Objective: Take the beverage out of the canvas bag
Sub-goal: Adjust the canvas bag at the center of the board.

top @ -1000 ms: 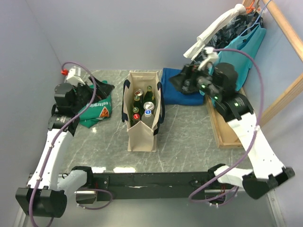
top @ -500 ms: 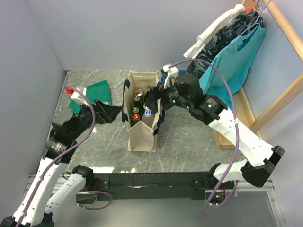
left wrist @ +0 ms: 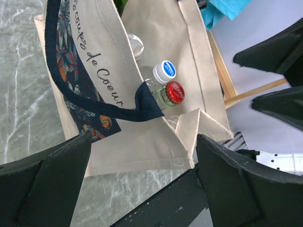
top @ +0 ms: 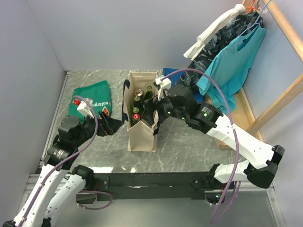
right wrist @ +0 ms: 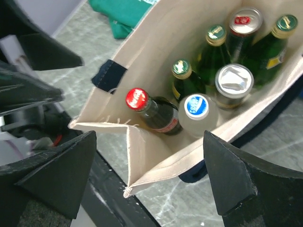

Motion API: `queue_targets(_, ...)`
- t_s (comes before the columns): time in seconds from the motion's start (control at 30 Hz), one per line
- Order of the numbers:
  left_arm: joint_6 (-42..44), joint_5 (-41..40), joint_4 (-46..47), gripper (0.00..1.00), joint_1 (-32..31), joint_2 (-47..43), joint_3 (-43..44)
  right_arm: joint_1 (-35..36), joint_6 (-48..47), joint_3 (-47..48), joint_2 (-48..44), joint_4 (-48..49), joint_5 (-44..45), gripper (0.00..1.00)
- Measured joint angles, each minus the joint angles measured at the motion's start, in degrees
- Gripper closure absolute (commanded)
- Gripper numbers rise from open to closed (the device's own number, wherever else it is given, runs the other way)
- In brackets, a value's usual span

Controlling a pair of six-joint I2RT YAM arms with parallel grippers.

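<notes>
Right tool (right wrist: 149,137) gapes empty above canvas bag (top: 141,136); left tool (left wrist: 143,137) gapes empty beside it.

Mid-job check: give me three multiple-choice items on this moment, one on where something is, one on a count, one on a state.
1. Where is the right gripper?
A) above the open top of the bag
B) left of the bag
C) far behind the bag

2. How many cans stand in the bag?
A) one
B) two
C) four

3. How are the right gripper's fingers?
A) shut on a can
B) shut, holding nothing
C) apart, holding nothing

Key:
1. A: its wrist camera looks straight down into the bag.
2. B: two flat metal tops show in that view.
3. C: both fingers stand wide apart at the edges of the view.
</notes>
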Motion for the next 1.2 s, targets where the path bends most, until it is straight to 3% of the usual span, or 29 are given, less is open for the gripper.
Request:
queue_targets(0.23, -1.0, -0.5, 0.0, 0.07, -0.3, -2.0, -0.3, 4.3, 0.0, 0.6, 3.6, -2.1, 10.3, 0.02)
queue_targets(0.53, -4.0, -2.6, 0.2, 0.14, -0.9, -3.8, -1.6, 5.0, 0.0, 0.7, 3.8, -2.5, 15.8, 0.02)
queue_targets(0.8, -6.5, -9.3, -2.1, 0.09, -4.1, -4.0, -3.7, 5.1, 0.0, 1.6, 3.7, -2.4, 17.2, 0.01)
queue_targets(0.93, -4.7, -17.1, -5.6, 0.01, -4.3, 0.9, -0.5, 5.1, 0.0, 1.6, 3.6, -2.3, 17.3, 0.01)
queue_targets(1.2, 4.1, -30.8, -5.6, 0.03, -4.4, 19.6, 16.0, 5.1, -0.2, 1.6, 2.4, -2.1, 18.6, 0.0)
